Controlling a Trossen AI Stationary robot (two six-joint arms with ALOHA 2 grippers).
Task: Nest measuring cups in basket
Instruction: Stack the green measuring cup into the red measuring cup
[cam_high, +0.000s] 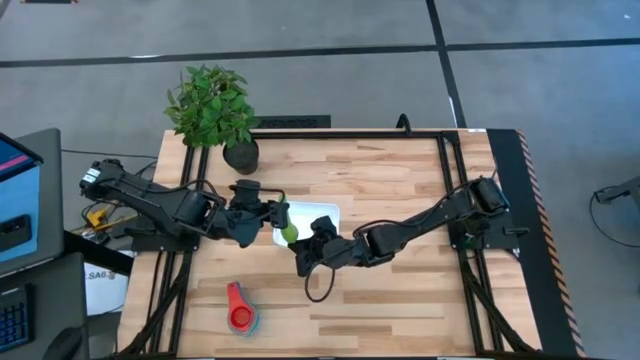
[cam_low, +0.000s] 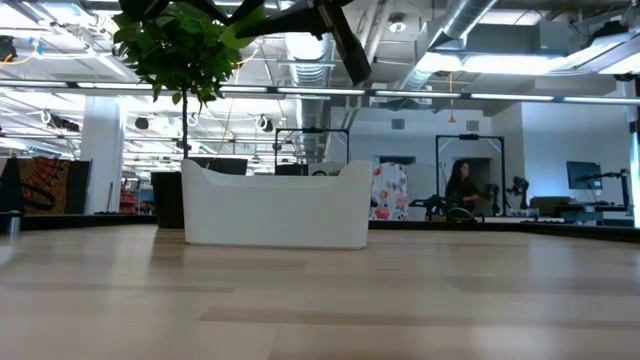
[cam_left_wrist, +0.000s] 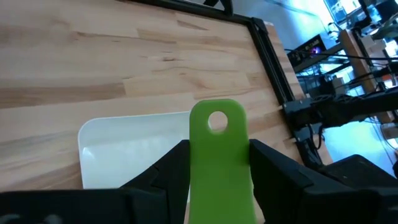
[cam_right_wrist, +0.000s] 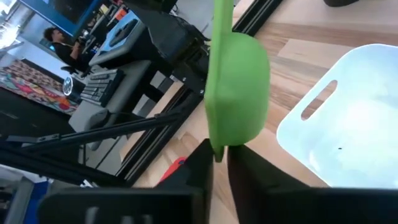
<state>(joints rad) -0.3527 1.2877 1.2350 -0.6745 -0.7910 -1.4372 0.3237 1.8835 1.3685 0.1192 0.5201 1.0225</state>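
Green measuring cup (cam_high: 289, 232) hangs just over the left edge of the white basket (cam_high: 325, 211), passed between the two arms. Left gripper (cam_left_wrist: 219, 163) has its fingers clamped on the cup's flat handle. Right gripper (cam_right_wrist: 219, 155) comes in from the other side with its fingers nearly together, pinching the cup's rim. Nearer the table's (cam_high: 400, 180) front edge lie a red cup (cam_high: 238, 312) and a blue one, nested.
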